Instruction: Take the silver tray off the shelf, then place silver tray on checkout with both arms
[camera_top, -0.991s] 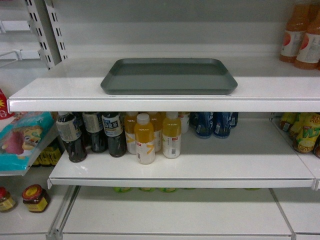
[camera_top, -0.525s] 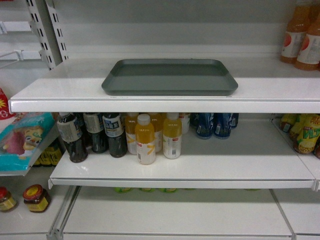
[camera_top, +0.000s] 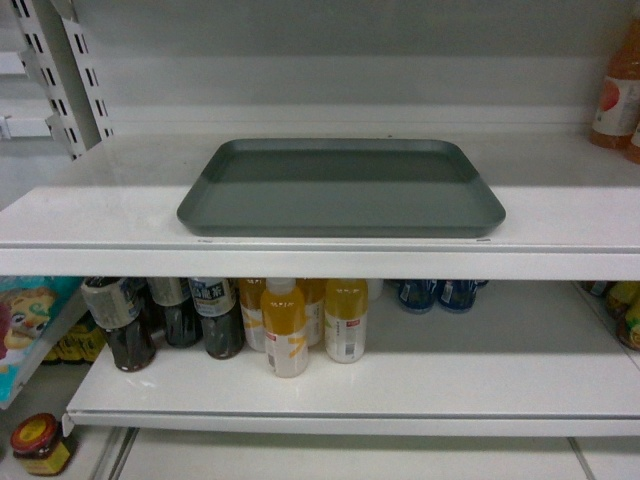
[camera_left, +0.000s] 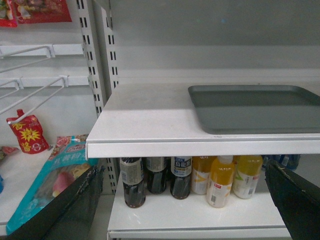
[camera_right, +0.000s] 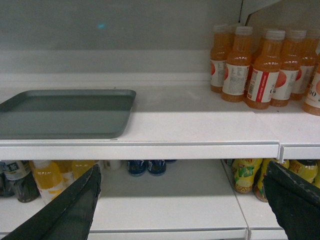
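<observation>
Silver tray flat on shelf, above both wide-spread end effectors, left, right, untouched.

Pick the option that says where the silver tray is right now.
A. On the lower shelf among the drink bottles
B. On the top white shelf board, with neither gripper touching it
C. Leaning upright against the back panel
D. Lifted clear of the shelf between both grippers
B: the silver tray lies flat on the white shelf, and both wrist views show open fingers below the shelf edge.
</observation>
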